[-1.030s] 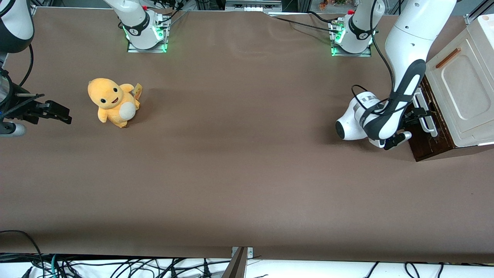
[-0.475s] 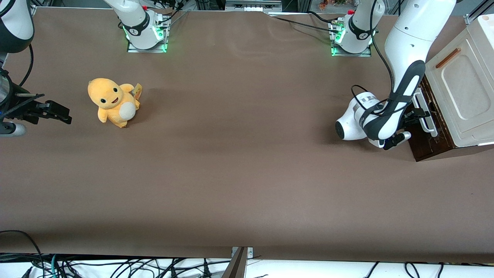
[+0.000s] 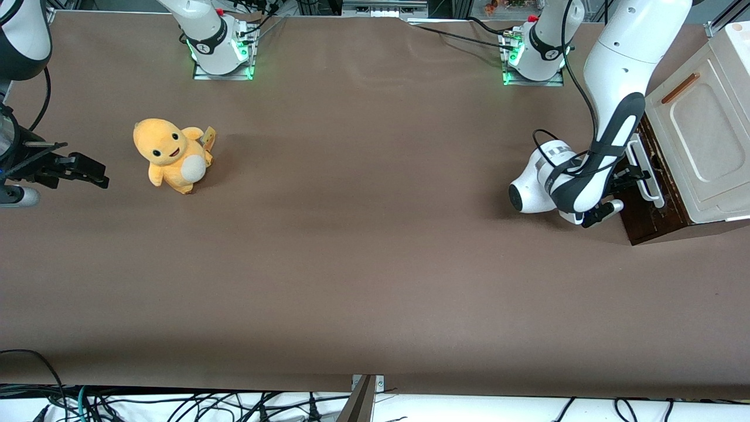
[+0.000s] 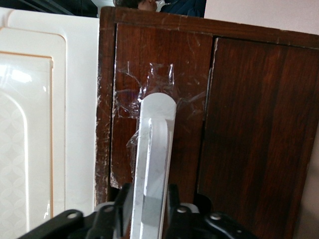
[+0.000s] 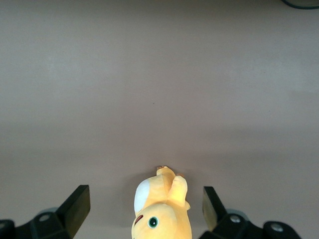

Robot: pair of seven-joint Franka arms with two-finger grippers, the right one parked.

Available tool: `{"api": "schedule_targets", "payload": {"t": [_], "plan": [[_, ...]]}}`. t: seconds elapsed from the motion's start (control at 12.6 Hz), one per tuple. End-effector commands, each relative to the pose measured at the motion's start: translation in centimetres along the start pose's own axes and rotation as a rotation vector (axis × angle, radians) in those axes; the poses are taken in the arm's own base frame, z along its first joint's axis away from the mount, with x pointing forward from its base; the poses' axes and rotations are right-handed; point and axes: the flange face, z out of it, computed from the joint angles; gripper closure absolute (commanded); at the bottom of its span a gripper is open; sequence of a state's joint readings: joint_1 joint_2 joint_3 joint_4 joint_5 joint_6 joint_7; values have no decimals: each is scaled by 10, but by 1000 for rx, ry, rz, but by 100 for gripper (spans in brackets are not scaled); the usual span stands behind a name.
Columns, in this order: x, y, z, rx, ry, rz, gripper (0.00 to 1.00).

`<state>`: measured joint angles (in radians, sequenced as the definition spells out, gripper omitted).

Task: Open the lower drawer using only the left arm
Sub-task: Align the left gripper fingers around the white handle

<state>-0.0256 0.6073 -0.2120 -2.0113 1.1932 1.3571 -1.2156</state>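
Front view: left arm [image 3: 609, 126] bent low at right edge of frame, gripper [image 3: 636, 176] at the white bar handle [image 3: 644, 170] of the lower drawer [image 3: 647, 220]. Fingers [image 4: 122, 201] closed narrow around that handle, drawer front flush, not pulled out. Orange plush toy [image 3: 170, 153] sits on desk [image 3: 363, 234] at upper left.

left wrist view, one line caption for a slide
Left gripper jaws straddle the white bar handle on the dark wood lower drawer.
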Motion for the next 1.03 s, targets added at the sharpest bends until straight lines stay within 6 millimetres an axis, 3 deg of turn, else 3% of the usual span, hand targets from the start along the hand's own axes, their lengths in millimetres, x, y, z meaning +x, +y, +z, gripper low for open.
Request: {"api": "schedule_targets", "payload": {"t": [0.0,0.4,0.95], "plan": [[10,-3,-1,5,21,-28,74],[10,-3,-2,3,21,-29,83],[10,-4,-4,-2,14,-32,83]]}}
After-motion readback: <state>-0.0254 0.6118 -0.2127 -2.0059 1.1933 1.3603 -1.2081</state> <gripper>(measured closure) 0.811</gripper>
